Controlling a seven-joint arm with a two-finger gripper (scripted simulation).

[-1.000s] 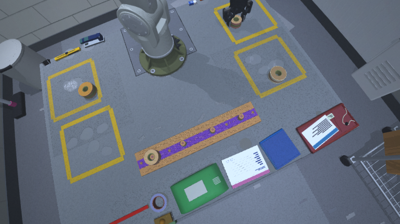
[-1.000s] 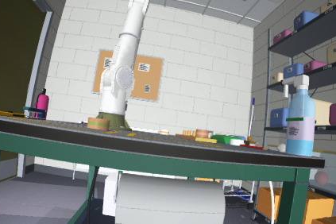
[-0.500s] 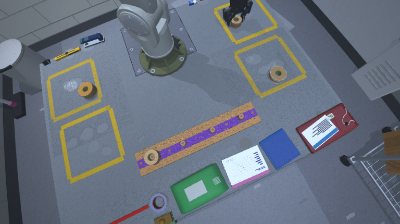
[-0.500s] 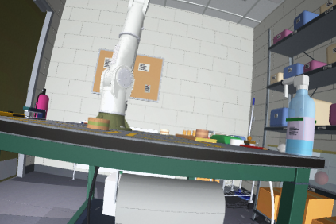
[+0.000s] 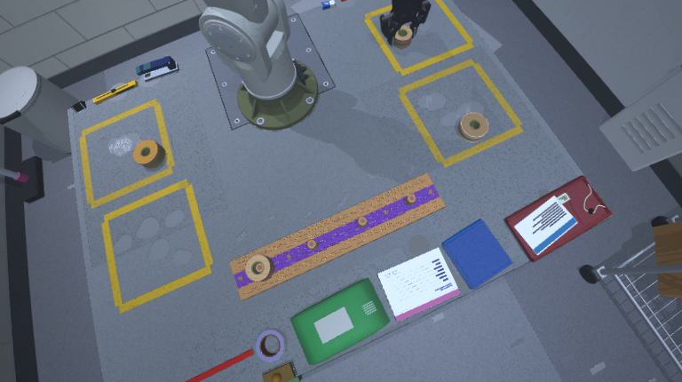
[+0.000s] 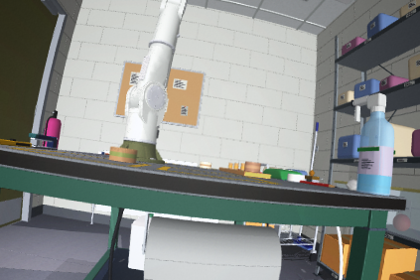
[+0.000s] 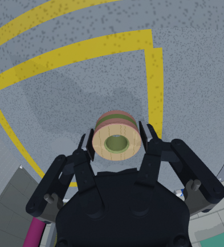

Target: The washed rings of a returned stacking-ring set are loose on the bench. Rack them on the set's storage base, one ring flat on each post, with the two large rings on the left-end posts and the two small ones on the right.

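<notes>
A small ring (image 5: 403, 35) (image 7: 116, 138) lies partly hidden under my gripper in the far right taped square. It has a tan top, a green band and a reddish base. My open gripper (image 5: 404, 26) (image 7: 116, 136) sits low around this ring, a finger on each side. The storage base (image 5: 338, 236) is a long wooden strip with a purple band near the bench's front. One ring (image 5: 259, 267) lies flat on its left-end post. Three posts stand bare to its right. A tan ring (image 5: 474, 126) lies in the nearer right square. An orange ring (image 5: 148, 153) lies in the far left square.
A wire basket (image 5: 649, 282) stands off the bench's right edge. A green case (image 5: 340, 321), a white sheet (image 5: 418, 283), a blue pad (image 5: 476, 253) and a red clipboard (image 5: 557, 217) line the front edge. A tape roll (image 5: 270, 345) lies at the front left. The arm's base (image 5: 277, 96) stands at the rear centre.
</notes>
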